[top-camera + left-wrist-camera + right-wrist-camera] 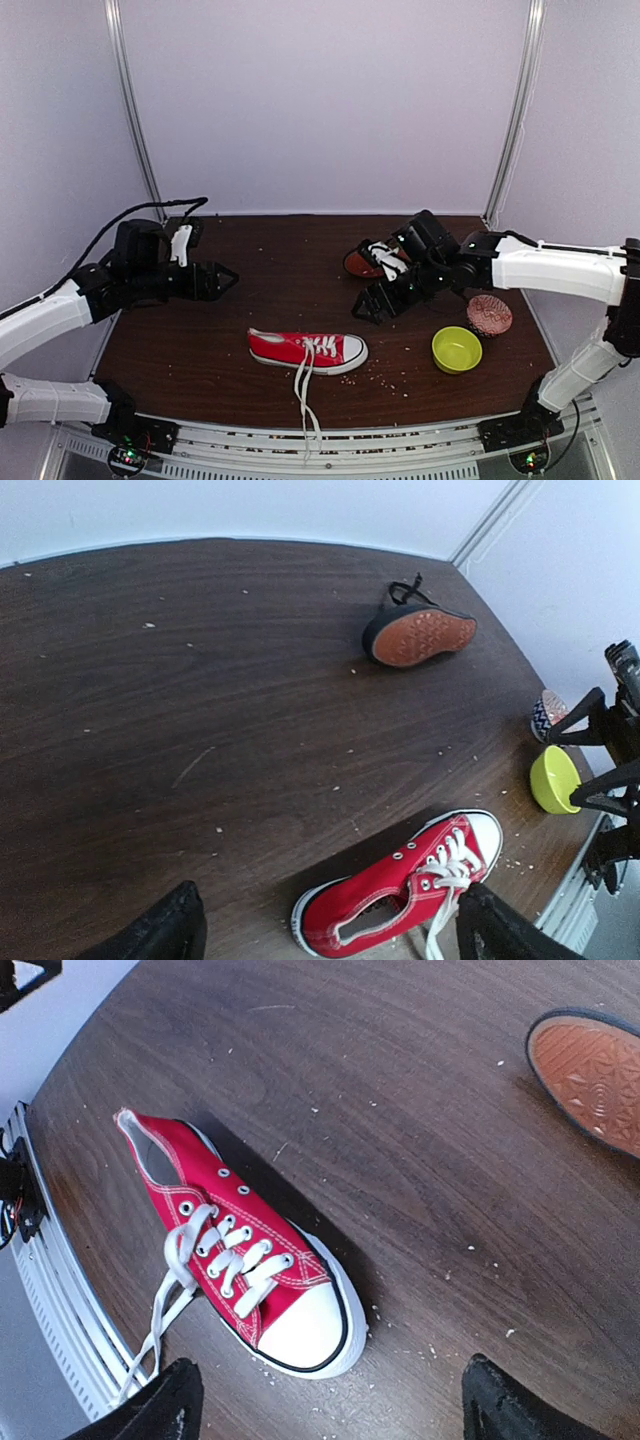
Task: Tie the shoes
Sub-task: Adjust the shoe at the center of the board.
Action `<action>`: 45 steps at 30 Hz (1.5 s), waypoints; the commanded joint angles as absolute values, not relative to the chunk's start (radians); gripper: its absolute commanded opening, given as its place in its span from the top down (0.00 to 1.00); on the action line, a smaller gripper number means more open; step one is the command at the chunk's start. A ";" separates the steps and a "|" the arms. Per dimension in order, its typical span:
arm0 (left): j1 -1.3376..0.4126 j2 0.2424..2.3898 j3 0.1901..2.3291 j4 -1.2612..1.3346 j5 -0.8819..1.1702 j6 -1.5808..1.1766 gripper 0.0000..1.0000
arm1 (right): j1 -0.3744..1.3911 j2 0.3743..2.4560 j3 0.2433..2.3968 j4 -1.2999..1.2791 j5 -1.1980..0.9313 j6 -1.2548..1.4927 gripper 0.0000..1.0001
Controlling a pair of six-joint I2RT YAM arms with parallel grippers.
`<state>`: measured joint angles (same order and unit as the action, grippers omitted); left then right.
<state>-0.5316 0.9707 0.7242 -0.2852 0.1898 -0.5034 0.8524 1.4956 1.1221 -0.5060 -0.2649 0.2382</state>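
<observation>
We are holding our left hand (pixel 222 277) wide open and empty over the left side of the dark wooden bench (pixel 190 350). Our right hand (pixel 368 303) is hanging just as open, gripping nothing, just in front of the small black shoe with the reddish-brown sole (pixel 362 264), which is lying on its side toward the back. The red canvas sneaker with white toe cap (pixel 308 349) is sitting upright near the front edge, its loose white laces (pixel 303 400) trailing over that edge.

Both arms reach inward, the left pincer (pixel 224 282) and right pincer (pixel 369 307) each spread wide.
</observation>
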 commanded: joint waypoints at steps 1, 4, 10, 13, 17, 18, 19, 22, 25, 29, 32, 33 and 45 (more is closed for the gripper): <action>-0.561 1.112 0.721 -0.060 0.310 -0.597 0.11 | 0.884 1.416 1.001 -0.424 -0.163 0.559 0.12; -0.565 1.244 0.750 0.003 0.353 -0.622 0.11 | 0.972 1.393 0.907 -0.293 -0.149 0.694 0.14; -0.578 1.424 0.767 0.134 0.370 -0.723 0.10 | 1.077 1.477 0.793 -0.005 -0.215 0.852 0.16; -0.590 1.490 0.764 0.194 0.404 -0.746 0.10 | 1.101 1.531 0.798 0.020 -0.206 0.858 0.18; -0.636 1.548 0.777 0.196 0.405 -0.761 0.11 | 1.097 1.612 0.856 -0.052 -0.156 0.811 0.30; -0.650 1.557 0.778 0.189 0.396 -0.763 0.10 | 1.095 1.632 0.882 -0.090 -0.130 0.789 0.32; -0.662 1.566 0.777 0.182 0.393 -0.770 0.10 | 1.088 1.653 0.905 -0.118 -0.108 0.767 0.33; -0.701 1.580 0.743 0.205 0.397 -0.822 0.11 | 1.062 1.688 0.935 -0.135 -0.088 0.724 0.35; -0.759 1.562 0.671 0.266 0.400 -0.888 0.11 | 1.023 1.692 0.932 -0.116 -0.096 0.705 0.36; -0.874 1.509 0.625 0.336 0.347 -0.973 0.11 | 0.983 1.686 0.934 -0.084 -0.137 0.672 0.36; -0.930 1.469 0.630 0.310 0.286 -0.975 0.11 | 0.969 1.671 0.938 -0.091 -0.161 0.645 0.34; -0.942 1.444 0.628 0.301 0.259 -0.969 0.11 | 0.968 1.650 0.932 -0.095 -0.159 0.635 0.33; -0.956 1.204 0.566 -0.027 0.092 -0.968 0.09 | 0.998 1.473 0.761 -0.060 -0.195 0.682 0.28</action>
<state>-0.9520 1.2228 0.6163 0.0761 0.1074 -0.9428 0.9749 1.4796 0.8230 -0.1043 -0.1631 0.6254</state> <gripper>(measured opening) 0.909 0.733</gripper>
